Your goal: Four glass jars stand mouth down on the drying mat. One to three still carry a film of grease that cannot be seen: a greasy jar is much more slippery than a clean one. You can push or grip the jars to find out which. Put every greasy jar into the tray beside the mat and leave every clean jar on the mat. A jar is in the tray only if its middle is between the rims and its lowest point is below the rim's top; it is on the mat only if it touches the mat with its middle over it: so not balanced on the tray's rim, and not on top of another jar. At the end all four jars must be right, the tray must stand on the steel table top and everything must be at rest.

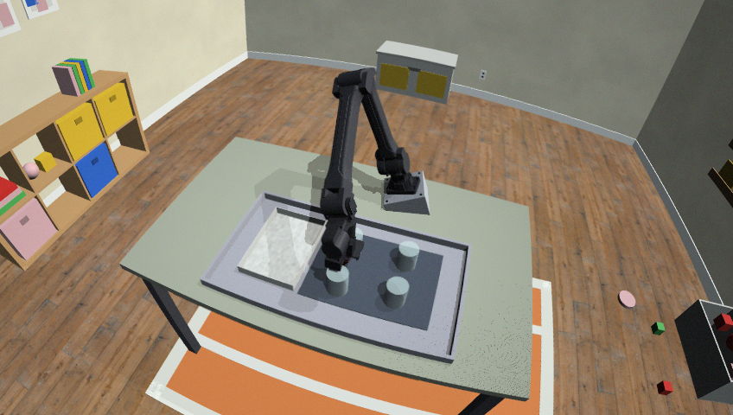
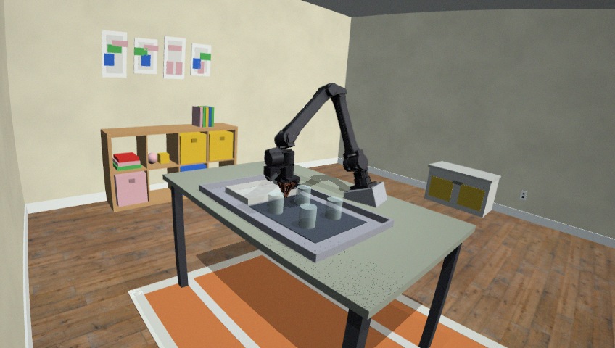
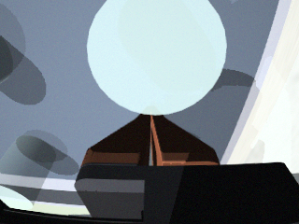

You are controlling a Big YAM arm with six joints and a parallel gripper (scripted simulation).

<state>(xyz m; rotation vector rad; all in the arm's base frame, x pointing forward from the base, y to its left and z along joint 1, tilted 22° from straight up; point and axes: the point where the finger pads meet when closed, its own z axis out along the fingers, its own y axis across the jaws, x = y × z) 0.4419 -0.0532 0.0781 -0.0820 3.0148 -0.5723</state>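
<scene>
Four glass jars stand mouth down on the dark mat [image 1: 423,303] [image 2: 341,228] [image 3: 50,37]. The near-left jar [image 1: 336,283] [image 2: 275,203] [image 3: 156,47] stands close to the tray's edge. My gripper [image 1: 334,267] [image 2: 286,187] [image 3: 150,112] is shut and empty, with its tips at this jar's far side, at or just off its top edge. The far-left jar [image 1: 358,233] [image 2: 303,194] is mostly hidden behind the arm. The far-right jar [image 1: 406,255] [image 2: 333,207] and the near-right jar [image 1: 396,291] [image 2: 307,215] stand apart on the mat. The white tray [image 1: 277,246] [image 2: 248,191] [image 3: 275,137] lies left of the mat and holds no jars.
The mat and the tray lie on a grey steel top with a raised rim [image 1: 328,318] [image 2: 319,254]. The arm's base [image 1: 406,197] [image 2: 366,193] stands behind it on the table.
</scene>
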